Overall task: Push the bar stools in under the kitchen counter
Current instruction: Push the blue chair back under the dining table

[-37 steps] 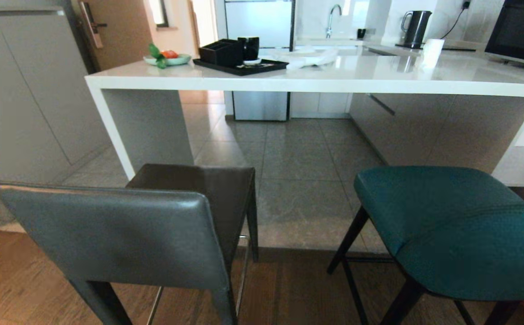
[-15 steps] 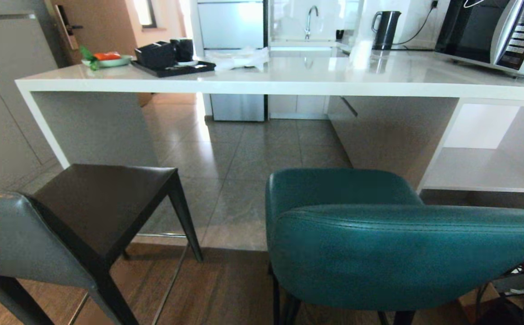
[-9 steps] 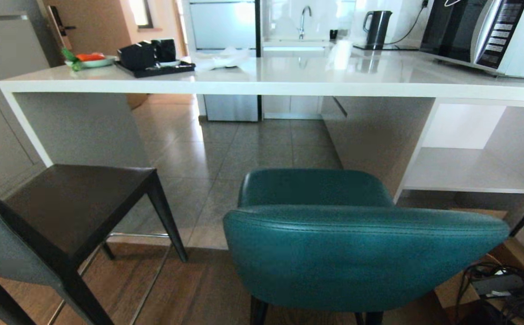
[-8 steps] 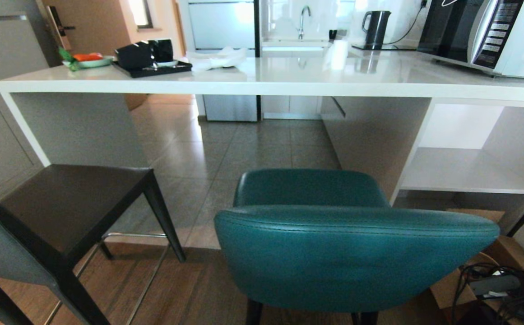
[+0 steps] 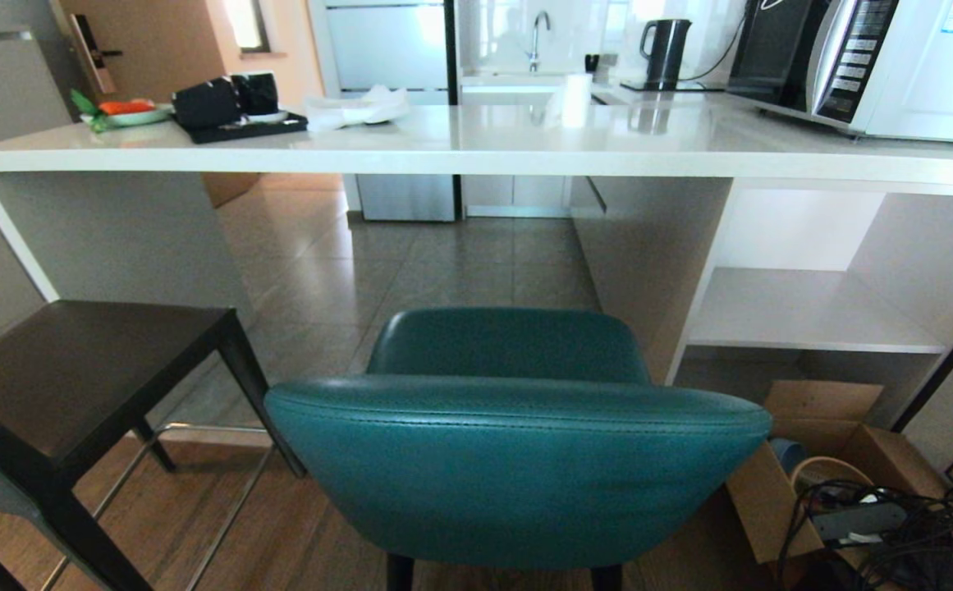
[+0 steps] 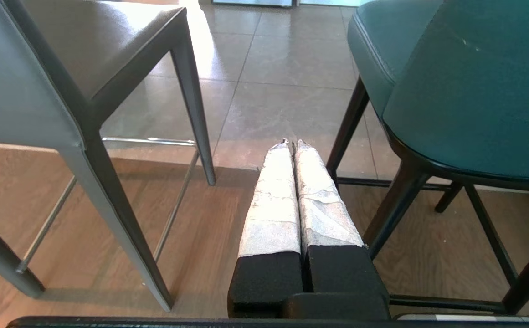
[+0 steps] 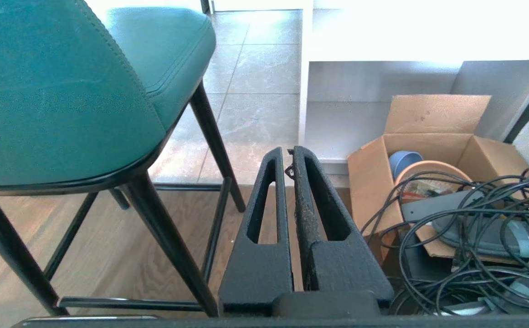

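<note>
The teal bar stool stands right in front of me in the head view, its rounded back toward me and its seat short of the kitchen counter. The grey bar stool stands at the left, turned at an angle. Neither arm shows in the head view. My left gripper hangs low between the two stools, shut and empty, with the grey stool on one side and the teal stool on the other. My right gripper is shut and empty beside the teal stool, apart from it.
An open cardboard box and a tangle of cables lie on the floor at the right, below the white shelf cubby. On the counter sit a black tray, a kettle and a microwave.
The whole head view has swung to the right: the teal stool now sits centred and the grey stool has slid to the left edge. The box and cables have come into view.
</note>
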`<state>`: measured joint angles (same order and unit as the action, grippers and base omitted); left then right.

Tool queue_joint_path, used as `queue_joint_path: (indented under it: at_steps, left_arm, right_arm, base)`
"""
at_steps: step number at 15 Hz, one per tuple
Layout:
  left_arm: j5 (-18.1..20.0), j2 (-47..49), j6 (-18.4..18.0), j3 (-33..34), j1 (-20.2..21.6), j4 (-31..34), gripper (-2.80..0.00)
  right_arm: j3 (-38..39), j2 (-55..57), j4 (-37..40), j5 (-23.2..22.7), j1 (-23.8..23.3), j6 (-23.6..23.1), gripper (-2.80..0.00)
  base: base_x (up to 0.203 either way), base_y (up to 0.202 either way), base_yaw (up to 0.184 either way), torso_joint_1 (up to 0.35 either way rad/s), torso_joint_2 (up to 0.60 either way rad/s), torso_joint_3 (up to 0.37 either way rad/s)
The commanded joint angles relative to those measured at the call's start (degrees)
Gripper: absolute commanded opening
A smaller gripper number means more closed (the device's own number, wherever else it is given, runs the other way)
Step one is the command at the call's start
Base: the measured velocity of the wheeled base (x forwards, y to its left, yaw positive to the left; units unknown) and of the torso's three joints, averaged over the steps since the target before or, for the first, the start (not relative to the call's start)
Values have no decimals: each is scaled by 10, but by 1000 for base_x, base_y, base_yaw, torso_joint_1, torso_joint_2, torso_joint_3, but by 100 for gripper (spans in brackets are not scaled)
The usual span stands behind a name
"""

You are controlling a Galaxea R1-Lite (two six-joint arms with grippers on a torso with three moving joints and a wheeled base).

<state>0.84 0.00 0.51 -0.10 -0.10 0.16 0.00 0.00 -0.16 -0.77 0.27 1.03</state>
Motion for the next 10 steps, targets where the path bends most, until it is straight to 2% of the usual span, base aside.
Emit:
queue_joint_path:
  at_steps: [1, 8, 10]
  left_arm:
    - [0, 1, 0, 0, 0, 0, -280]
    - [-4, 0, 0, 0, 0, 0, -280]
    - [1, -1, -27, -4, 1, -2, -280]
  right_arm:
    - [0, 0, 0, 0, 0, -1, -280]
    - [0, 0, 1, 0, 0, 0, -280]
    - [0, 0, -4, -1, 0, -15, -280]
  base:
    - [0, 0, 0, 0, 0, 0]
    - [0, 0, 0, 0, 0, 0]
    - [0, 0, 0, 0, 0, 0]
